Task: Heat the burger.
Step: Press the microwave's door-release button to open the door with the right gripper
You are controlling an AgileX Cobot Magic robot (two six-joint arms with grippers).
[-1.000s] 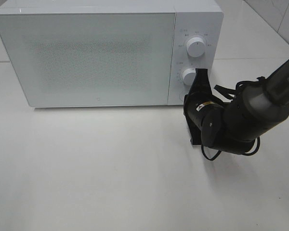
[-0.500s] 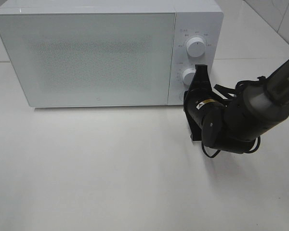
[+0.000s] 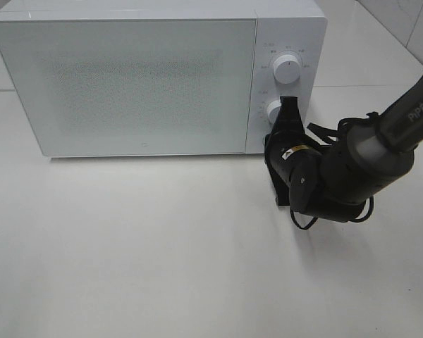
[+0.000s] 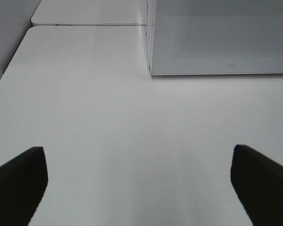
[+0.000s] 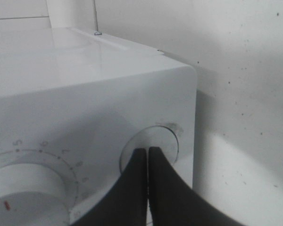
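You cannot see the burger in any view, so neither its place nor its look can be told. The one microwave has its frosted door closed, and nothing shows through it. Your right tool has its two black fingers pressed together with nothing between them. Their tips meet at the lower knob, the nearer of the two round white knobs on the panel, but you cannot tell whether they actually touch its face. The upper knob sits just beyond the tool's tips, apart from them, ringed by a printed scale. Behind that tool the dark arm runs back over the white desk. Your left tool stands wide, its two dark fingers far apart and holding nothing. Bare desk lies between them, and the microwave's corner is well ahead of them.
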